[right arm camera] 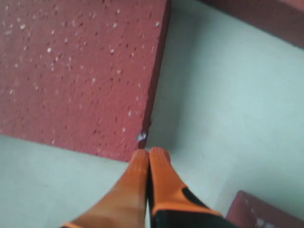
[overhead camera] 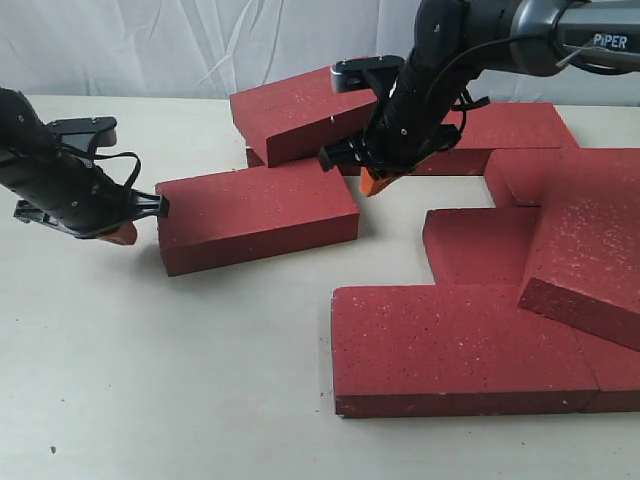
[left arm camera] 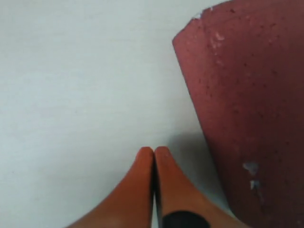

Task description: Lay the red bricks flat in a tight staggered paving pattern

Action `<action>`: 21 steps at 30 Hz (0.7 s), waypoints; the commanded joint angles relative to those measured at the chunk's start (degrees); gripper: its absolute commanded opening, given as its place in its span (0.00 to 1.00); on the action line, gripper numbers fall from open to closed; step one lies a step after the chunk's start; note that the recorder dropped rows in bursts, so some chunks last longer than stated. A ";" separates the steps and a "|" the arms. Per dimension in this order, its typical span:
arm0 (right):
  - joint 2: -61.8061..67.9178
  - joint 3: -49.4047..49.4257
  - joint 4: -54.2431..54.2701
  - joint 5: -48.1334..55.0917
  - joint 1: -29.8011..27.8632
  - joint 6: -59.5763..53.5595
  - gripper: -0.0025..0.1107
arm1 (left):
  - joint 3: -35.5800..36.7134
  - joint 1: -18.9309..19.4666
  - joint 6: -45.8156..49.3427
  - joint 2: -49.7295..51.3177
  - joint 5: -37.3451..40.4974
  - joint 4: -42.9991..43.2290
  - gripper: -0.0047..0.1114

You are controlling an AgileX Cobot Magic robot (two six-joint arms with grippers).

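Several dark red bricks lie on the pale table. One loose brick (overhead camera: 255, 210) lies flat left of centre. Behind it another brick (overhead camera: 300, 110) leans tilted on a lower one. My left gripper (overhead camera: 125, 232) is shut and empty, low by the loose brick's left end; the left wrist view shows its tips (left arm camera: 153, 151) just beside that brick (left arm camera: 251, 109). My right gripper (overhead camera: 375, 183) is also shut and empty, at the loose brick's far right corner. In the right wrist view its tips (right arm camera: 149, 153) nearly touch that corner of the brick (right arm camera: 80, 71).
On the right, a front brick (overhead camera: 460, 345) lies flat, with a tilted brick (overhead camera: 590, 250) resting over another flat one (overhead camera: 480, 245). More bricks (overhead camera: 510, 130) lie at the back right. Bare table (overhead camera: 150, 380) spreads at the front left.
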 commanded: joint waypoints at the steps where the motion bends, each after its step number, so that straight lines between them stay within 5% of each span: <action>1: 2.22 0.01 -0.96 -6.40 -0.11 0.08 0.02 | -0.17 -1.36 3.10 -0.05 -0.21 -3.66 0.04; 21: 5.41 0.01 6.83 -1.20 -0.11 0.13 0.02 | -0.17 -2.50 10.88 0.10 -10.56 -5.86 0.04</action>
